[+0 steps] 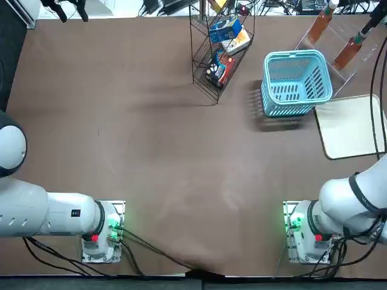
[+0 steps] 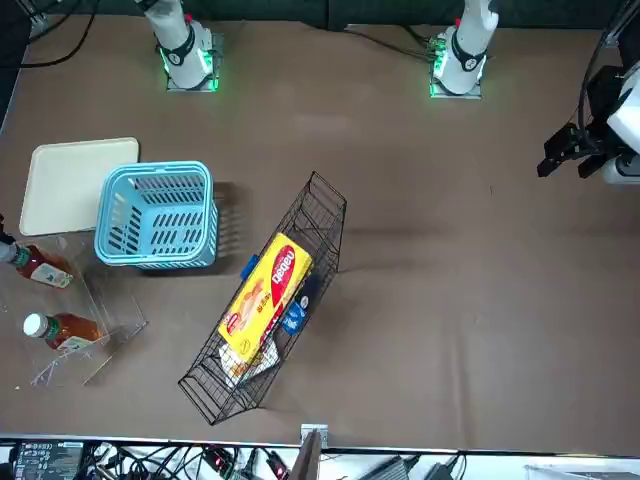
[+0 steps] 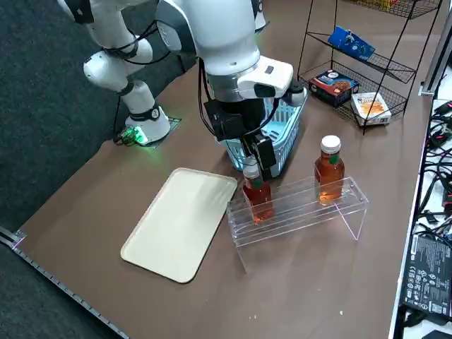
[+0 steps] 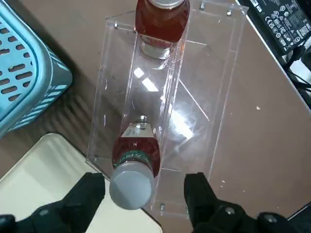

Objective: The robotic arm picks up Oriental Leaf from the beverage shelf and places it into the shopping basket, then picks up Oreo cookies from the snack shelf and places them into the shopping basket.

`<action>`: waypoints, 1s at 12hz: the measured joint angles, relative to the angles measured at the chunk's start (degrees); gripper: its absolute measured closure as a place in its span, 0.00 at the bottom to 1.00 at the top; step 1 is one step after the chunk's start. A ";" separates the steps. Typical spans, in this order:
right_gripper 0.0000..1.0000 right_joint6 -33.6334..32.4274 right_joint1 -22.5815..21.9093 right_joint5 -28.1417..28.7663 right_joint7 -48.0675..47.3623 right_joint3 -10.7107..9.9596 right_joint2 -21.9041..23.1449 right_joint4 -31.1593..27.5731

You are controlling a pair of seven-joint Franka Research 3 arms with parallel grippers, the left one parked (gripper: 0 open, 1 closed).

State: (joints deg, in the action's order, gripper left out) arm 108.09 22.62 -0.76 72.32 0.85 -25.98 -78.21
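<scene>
Directly below the open right gripper (image 4: 141,194) stands a slim reddish-brown tea bottle (image 4: 136,162); an off-centre descent could tip it off the clear acrylic stand (image 4: 194,97).

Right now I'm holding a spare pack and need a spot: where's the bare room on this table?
Widest: the brown table between the arm bases and the snack shelf. The cream tray is bare too. Crowded: the shopping basket, the beverage shelf and the right gripper, open around a bottle.
</scene>
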 joint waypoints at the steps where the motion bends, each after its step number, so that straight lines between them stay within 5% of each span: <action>1: 0.00 0.18 0.00 0.04 0.01 0.01 0.01 -0.23; 12: 0.00 7.56 0.21 1.07 0.03 0.10 0.35 -7.76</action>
State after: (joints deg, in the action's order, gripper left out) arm 115.64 22.83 0.31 72.36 0.95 -25.63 -85.97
